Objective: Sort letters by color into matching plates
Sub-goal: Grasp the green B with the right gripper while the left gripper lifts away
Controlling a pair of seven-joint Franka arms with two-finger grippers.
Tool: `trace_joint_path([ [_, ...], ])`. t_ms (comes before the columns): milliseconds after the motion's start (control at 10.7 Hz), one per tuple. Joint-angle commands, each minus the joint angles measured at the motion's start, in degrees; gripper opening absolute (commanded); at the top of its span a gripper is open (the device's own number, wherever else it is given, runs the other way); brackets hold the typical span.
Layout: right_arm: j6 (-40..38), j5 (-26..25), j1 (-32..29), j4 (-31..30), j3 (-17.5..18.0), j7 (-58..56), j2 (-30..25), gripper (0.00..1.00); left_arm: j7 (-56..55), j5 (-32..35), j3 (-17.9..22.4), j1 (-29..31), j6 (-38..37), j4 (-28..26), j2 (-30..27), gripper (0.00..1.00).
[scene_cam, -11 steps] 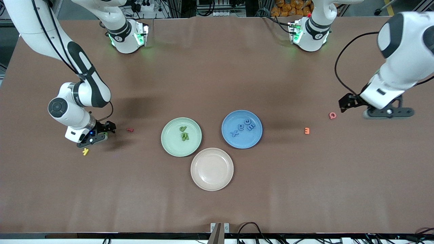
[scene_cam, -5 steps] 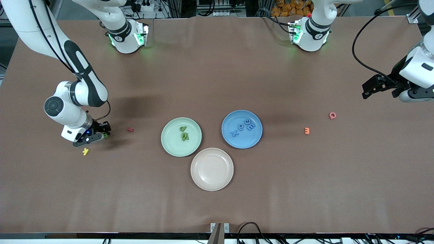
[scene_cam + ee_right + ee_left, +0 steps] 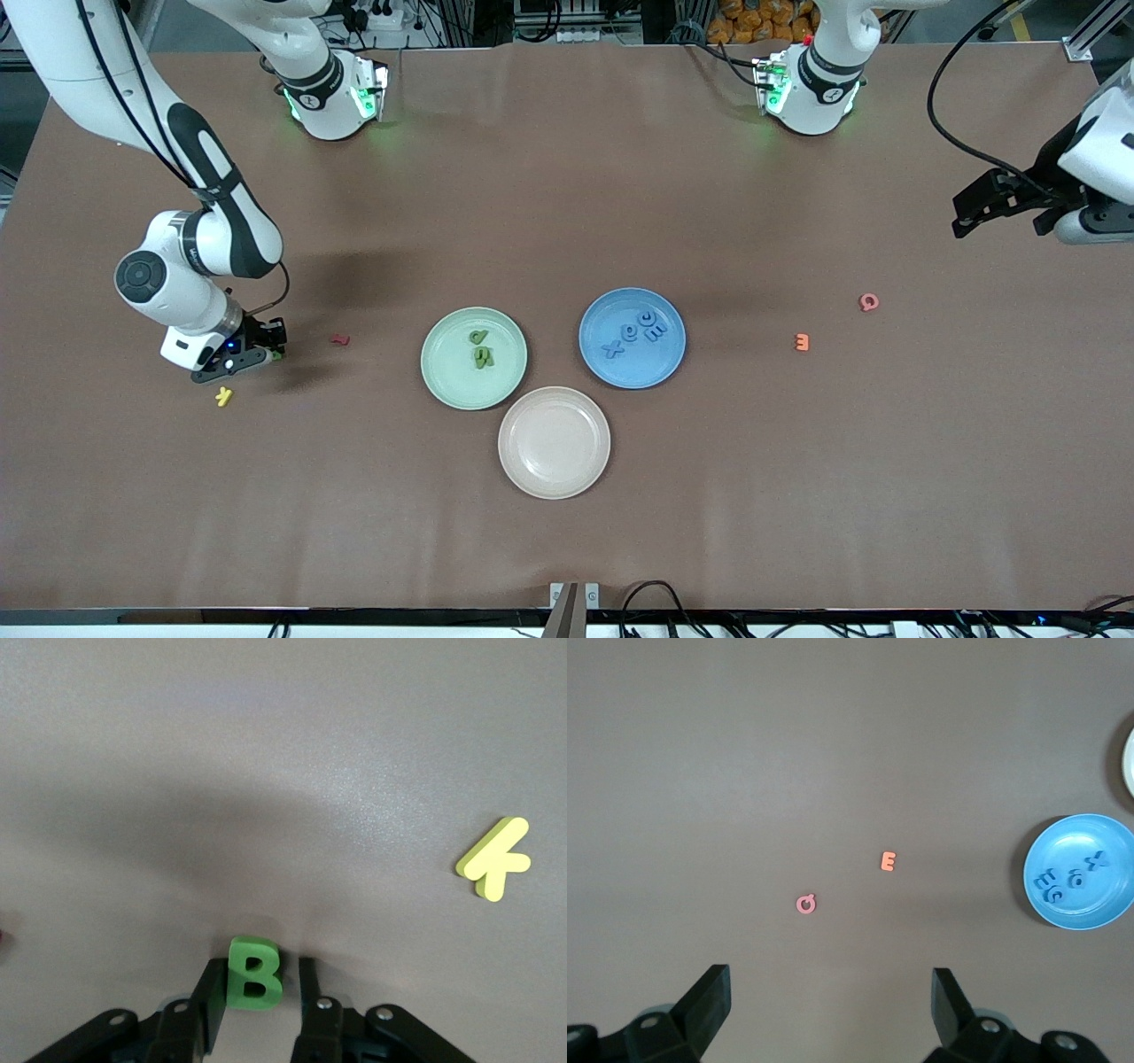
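My right gripper point(image 3: 266, 354) is down at the table near the right arm's end, its fingers closing on a green letter B point(image 3: 254, 974) that stands between them. A yellow letter K point(image 3: 224, 396) lies close by, nearer the front camera, and a dark red letter point(image 3: 339, 338) lies toward the plates. The green plate point(image 3: 443, 390) holds two green letters point(image 3: 479, 347). Several blue letters point(image 3: 633, 333) lie in the blue plate point(image 3: 602, 306). My left gripper point(image 3: 1063, 229) hangs open in the air over the left arm's end, above a pink letter Q point(image 3: 805, 904) and an orange letter E point(image 3: 888, 862).
A pinkish-beige plate point(image 3: 554, 442) with nothing in it sits nearest the front camera, touching the gap between the other two plates. Brown cloth covers the whole table.
The right gripper's fingers have closed in on the green B. The left arm has risen and drawn back toward its end of the table, away from the pink Q.
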Motion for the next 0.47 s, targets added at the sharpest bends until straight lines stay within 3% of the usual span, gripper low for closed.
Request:
trace_joint_path([
  [0, 1.09, -1.33, -1.49, -1.46, 0.81, -0.52, -0.68, 0.23, 0.95, -3.84, 0.41, 0.73, -1.10, 2.51, 1.02, 1.00],
  [93, 1.01, -1.33, -1.40, -1.46, 0.81, -0.52, -0.68, 0.13, 1.04, -3.76, 0.41, 0.81, -0.57, 2.51, 1.02, 1.00],
  [372, 0.48, -1.33, -1.31, -0.94, 0.81, -0.34, -1.30, 0.07, 1.57, -3.67, 0.23, 0.29, -0.48, 2.51, 1.20, 1.00],
])
